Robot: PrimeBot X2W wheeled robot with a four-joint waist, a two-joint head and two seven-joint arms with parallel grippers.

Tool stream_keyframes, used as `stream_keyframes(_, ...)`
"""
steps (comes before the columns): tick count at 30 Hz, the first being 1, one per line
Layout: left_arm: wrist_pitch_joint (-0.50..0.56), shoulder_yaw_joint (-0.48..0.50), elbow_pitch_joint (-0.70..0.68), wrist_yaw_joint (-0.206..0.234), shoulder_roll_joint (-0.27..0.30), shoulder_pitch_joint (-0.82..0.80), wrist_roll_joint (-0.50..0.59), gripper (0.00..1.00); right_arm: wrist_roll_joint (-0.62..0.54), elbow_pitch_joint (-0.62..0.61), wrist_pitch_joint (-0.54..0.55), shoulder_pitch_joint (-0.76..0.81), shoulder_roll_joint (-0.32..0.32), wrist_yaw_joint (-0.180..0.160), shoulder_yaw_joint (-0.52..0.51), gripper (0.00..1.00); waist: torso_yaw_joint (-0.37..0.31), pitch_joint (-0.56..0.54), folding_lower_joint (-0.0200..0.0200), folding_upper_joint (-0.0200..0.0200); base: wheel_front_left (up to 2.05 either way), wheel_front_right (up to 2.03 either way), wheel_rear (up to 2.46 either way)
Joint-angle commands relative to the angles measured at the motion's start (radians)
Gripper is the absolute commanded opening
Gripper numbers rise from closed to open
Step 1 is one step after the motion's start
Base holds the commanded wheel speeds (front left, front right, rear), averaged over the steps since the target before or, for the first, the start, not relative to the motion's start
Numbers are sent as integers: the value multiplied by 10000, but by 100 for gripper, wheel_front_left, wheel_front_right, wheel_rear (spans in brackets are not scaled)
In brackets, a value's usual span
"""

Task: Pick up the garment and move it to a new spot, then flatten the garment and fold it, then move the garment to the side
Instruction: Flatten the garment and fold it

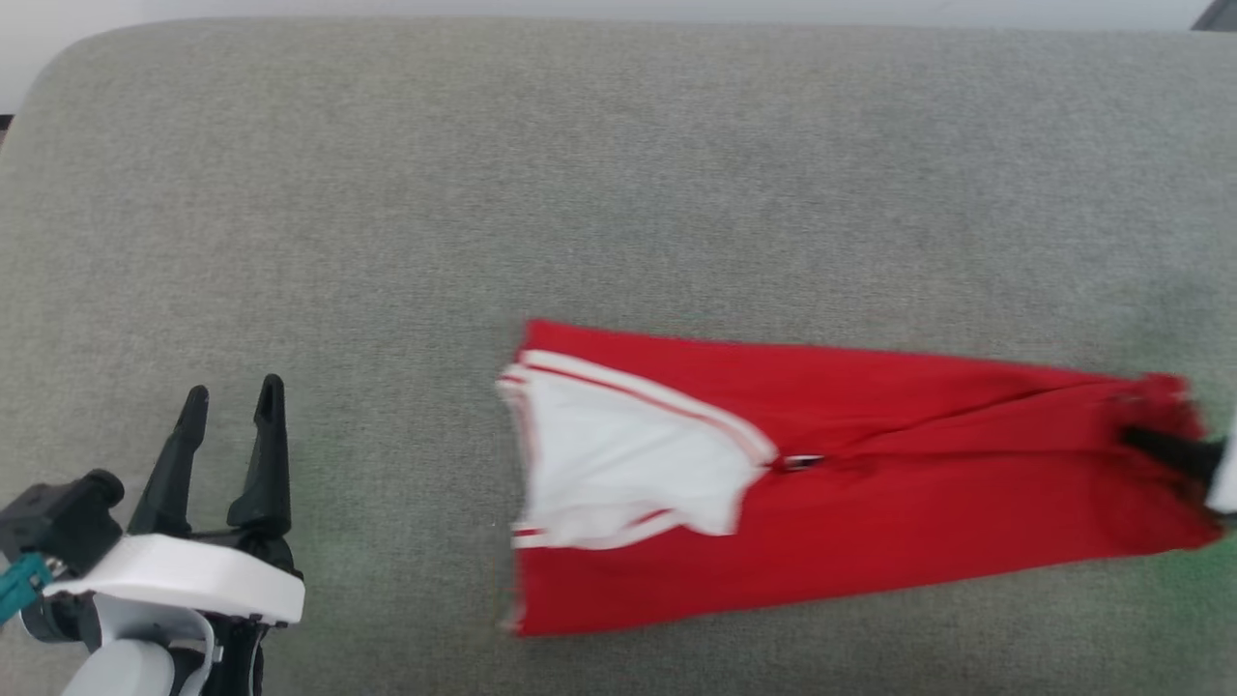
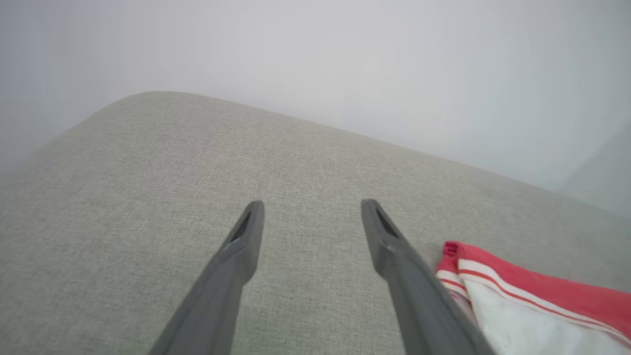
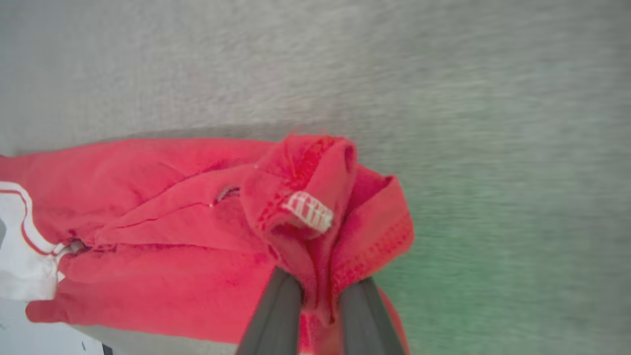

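Grey cushion (image 1: 387, 193) bears the garment (image 1: 870, 483), right pincer (image 3: 320, 283) clamping its end, left pincer (image 1: 235, 387) agape.

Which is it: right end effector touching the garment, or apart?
Touching. Right wrist view: the right end effector is clamped on the bunched hem of the garment.

Spread fingers (image 2: 394, 251) beside the garment (image 2: 542, 293)

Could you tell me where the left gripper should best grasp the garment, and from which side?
Probably the white sleeve end of the garment, coming from the left gripper's own side: that edge lies flat and free, opposite the hem the right gripper pinches.
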Motion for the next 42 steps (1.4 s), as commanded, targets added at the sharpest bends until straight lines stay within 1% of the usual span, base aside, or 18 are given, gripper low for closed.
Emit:
stream_keyframes(1,-47,142,22,-133,-88,154,209,100,-97,96,-136,-61,-185,-4,-193,0,-56,12,0,0,0,0,0)
stream_keyframes(6,-47,839,253,-696,-653,362,702,100,-618,719,-531,-254,-803,-4,-912,0,-215,33,0,0,0,0,0)
stream_keyframes(7,-49,970,283,-843,-756,364,817,100,-743,872,-638,-309,-912,-4,-999,0,-253,28,0,0,0,0,0)
stream_keyframes(8,-48,1239,396,-1087,-1039,411,972,100,-966,1162,-797,-374,-1086,-4,-1139,0,-312,17,0,0,0,0,0)
stream_keyframes(9,-48,1391,439,-1241,-1173,432,1104,100,-1113,1301,-888,-385,-1185,-4,-1203,0,-339,3,0,0,0,0,0)
stream_keyframes(13,-48,1865,697,-1692,-1816,540,1527,100,-1239,1604,-957,-532,-1306,-4,-1236,0,-447,-103,0,0,0,0,0)
stream_keyframes(16,-48,2209,863,-1965,-2247,547,1907,100,-923,1413,-759,-507,-1194,-4,-1198,0,-522,-219,0,0,0,0,0)
stream_keyframes(19,-48,2542,1040,-2177,-2617,672,2152,100,-274,801,-430,-301,-949,-3,-1132,0,-579,-349,0,0,0,0,0)
stream_keyframes(21,-48,2741,1139,-2292,-2820,739,2373,100,150,181,-184,-93,-816,-3,-1065,0,-588,-426,0,0,0,0,0)
stream_keyframes(24,-49,2930,1242,-2443,-3048,747,2649,100,659,-893,151,144,-444,-3,-798,0,-566,-523,0,0,0,0,0)
stream_keyframes(28,-49,3065,1359,-2608,-3222,742,2805,100,1026,-2018,479,356,32,-3,-57,0,-433,-618,0,0,0,0,0)
stream_keyframes(31,-49,3106,1420,-2678,-3324,666,2905,100,949,-2557,532,367,421,-3,687,0,-272,-654,0,0,0,0,0)
stream_keyframes(32,-49,3103,1437,-2708,-3351,637,2940,100,875,-2660,450,320,552,-3,937,0,-207,-670,0,0,0,0,0)
stream_keyframes(33,-49,3103,1437,-2708,-3351,637,2940,100,875,-2660,450,320,552,-3,937,0,-207,-670,0,0,0,0,0)
stream_keyframes(36,-49,3126,1481,-2724,-3455,547,2973,100,791,-2652,299,78,1000,-3,1660,0,17,-706,0,0,0,0,0)
stream_keyframes(39,-49,3066,1582,-2756,-3502,472,2999,100,691,-2348,-25,-180,1341,-3,2369,0,275,-747,0,0,0,0,0)
stream_keyframes(42,-47,2895,1718,-2764,-3557,413,3004,100,573,-1791,-435,-471,1595,-3,2986,0,533,-780,0,0,0,0,0)
